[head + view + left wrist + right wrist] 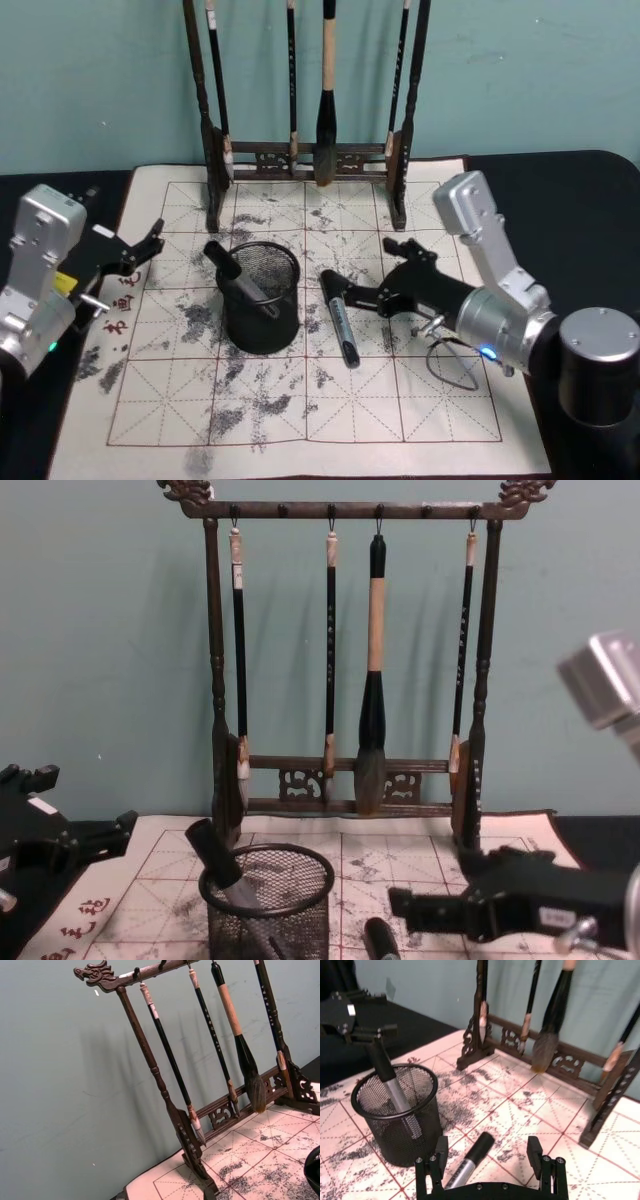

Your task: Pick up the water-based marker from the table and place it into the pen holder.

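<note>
black mesh pen holder (262,325), inner marker (232,272) half hidden, table marker (378,938) cropped

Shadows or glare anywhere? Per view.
Left wrist view: the brush rack throws several soft shadows on the teal wall, so there is likely more than one light. Chest view: fainter shadows beside the hanging brushes. Head view: the calligraphy mat is evenly lit, no glare.

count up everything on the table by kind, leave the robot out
black-and-silver water-based markers: 2
black wire-mesh pen holder: 1
hanging calligraphy brushes: 4
dark wooden brush rack: 1
ink-stained gridded paper mat: 1
total: 9
</note>
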